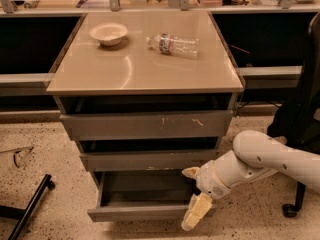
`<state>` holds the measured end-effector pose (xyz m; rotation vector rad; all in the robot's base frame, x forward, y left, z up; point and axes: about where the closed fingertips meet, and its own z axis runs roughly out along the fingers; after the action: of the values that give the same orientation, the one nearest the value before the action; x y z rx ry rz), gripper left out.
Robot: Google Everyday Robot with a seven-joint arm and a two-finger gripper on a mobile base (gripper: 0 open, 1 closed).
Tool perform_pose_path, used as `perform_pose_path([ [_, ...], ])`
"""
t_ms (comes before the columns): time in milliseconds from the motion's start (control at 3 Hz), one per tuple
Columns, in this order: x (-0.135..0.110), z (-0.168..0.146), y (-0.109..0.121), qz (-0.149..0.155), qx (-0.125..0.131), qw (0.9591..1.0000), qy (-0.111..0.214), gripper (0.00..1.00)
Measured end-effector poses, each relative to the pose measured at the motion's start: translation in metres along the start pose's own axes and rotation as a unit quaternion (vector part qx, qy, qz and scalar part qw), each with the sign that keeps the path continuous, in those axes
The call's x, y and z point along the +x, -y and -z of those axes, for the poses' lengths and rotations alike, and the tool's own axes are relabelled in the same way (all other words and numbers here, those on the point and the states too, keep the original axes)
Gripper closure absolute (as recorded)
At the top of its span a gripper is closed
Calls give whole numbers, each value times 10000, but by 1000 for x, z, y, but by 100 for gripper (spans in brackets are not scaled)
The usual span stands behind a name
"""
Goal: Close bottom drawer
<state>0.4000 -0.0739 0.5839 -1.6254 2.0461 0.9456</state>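
The cabinet (145,79) has 3 grey drawers. The bottom drawer (140,213) is the lowest one and stands pulled out far, its inside open to view. Above it are the middle drawer (145,160) and the top drawer (150,125), which has white scratch marks.

On the cabinet top lie 1 white bowl (108,33) and 1 clear plastic bottle (173,44) on its side; its label cannot be read.

The 1 white arm (265,159) comes from the right. Its gripper (187,199) is at the right front corner of the bottom drawer, with its 2 fingers (196,211) spread apart and nothing between them.

A black chair (300,114) stands behind the arm.
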Motion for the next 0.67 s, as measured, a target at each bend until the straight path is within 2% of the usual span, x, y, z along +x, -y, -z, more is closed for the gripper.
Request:
perform_pose_path([
  [333, 22, -9, 7, -99, 327, 9994, -48, 0],
  [667, 76, -43, 19, -351, 733, 9966, -113, 0],
])
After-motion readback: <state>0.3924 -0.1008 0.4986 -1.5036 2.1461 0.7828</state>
